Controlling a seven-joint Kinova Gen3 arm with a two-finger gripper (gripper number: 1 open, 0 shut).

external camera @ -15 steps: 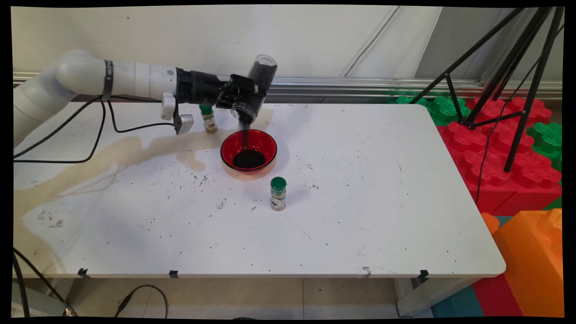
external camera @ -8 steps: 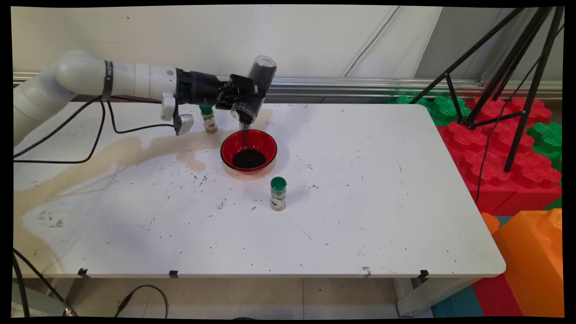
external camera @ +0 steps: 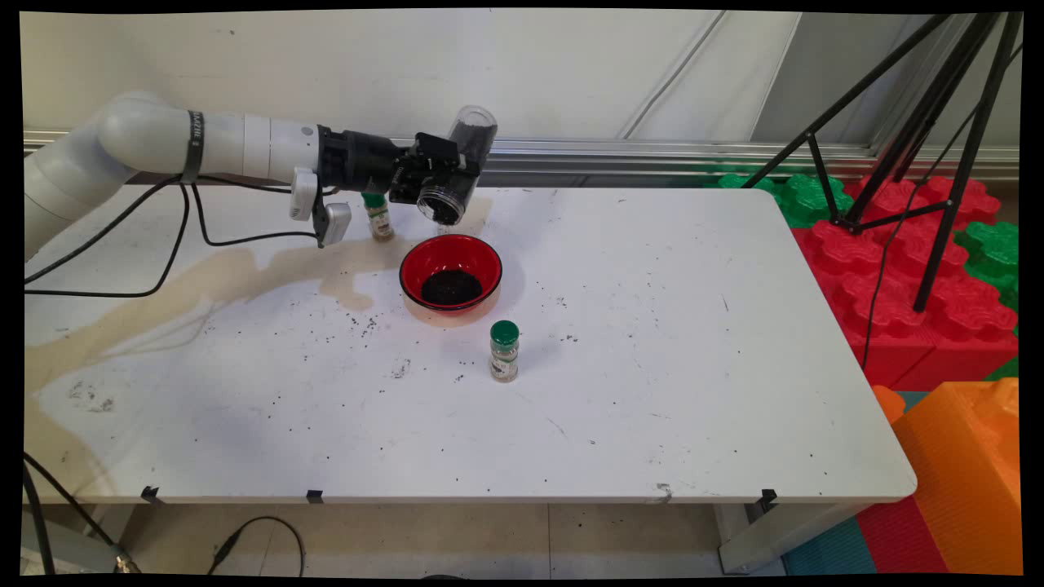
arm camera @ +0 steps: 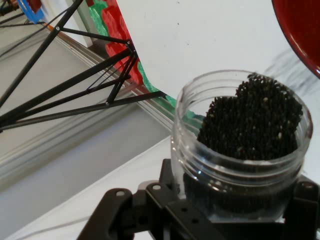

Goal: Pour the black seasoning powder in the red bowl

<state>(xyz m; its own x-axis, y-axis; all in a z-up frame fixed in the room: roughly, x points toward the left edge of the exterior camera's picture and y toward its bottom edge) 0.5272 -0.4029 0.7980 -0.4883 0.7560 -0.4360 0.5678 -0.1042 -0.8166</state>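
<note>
White table (external camera: 652, 391), stained and speckled with spilled grains. Gripper (external camera: 436, 183), upper centre of frame, clamps a clear jar (external camera: 457, 167) of black grains, tilted mouth-down just above and behind the red bowl (external camera: 450, 273), so grains land inside. Green-capped shakers (external camera: 504, 350) (external camera: 377, 216) stand clear.

Clear plastic jar (external camera: 457, 173), lidless, held in the gripper (external camera: 436, 175) above the far rim of the red bowl (external camera: 450, 273). Jar tilted, open mouth pointing down and toward the camera, base raised toward the wall. Contents: small black grains, filling part of the jar; in the hand view the grains sit heaped against one side of the threaded mouth (arm camera: 242, 135). Red bowl upright on the white table (external camera: 652, 342), with a dark pile of the same grains at its bottom.
</note>
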